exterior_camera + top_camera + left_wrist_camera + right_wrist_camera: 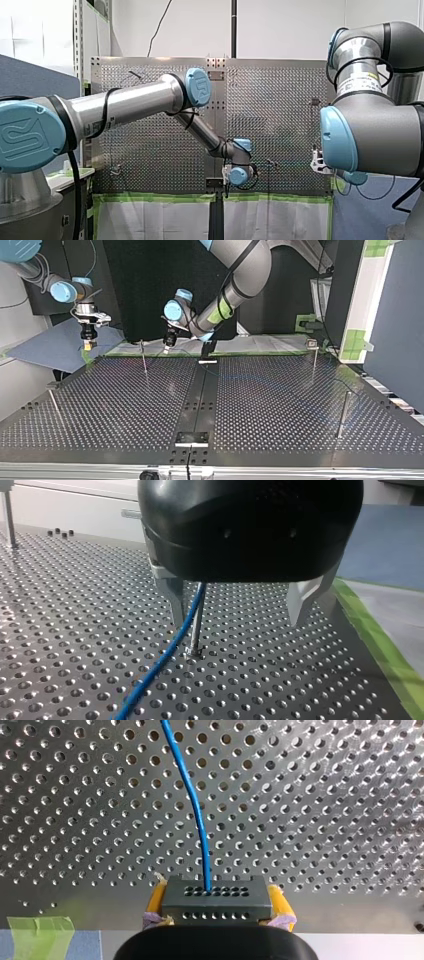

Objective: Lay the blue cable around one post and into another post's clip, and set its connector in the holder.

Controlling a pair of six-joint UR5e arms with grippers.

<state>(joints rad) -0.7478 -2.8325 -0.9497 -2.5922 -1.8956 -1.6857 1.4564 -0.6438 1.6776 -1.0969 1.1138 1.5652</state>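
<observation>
Right jaws tight on connector (216,903)

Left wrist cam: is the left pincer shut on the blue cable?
No, the left pincer has its fingers wide apart, with the blue cable passing beside a post between them.

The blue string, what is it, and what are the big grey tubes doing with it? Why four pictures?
Those tubes are two robot arms, and the string is a blue cable. Two pictures look over the holey metal table, one from behind the arms, one facing them. Two come from cameras on the arms' wrists. In the right wrist view, my right end effector, the pinching part, grips the cable's grey connector with yellow pads. In the left wrist view, my left end effector is open, with a thin metal post and the cable between its fingers. Other posts stand on the table.
</observation>
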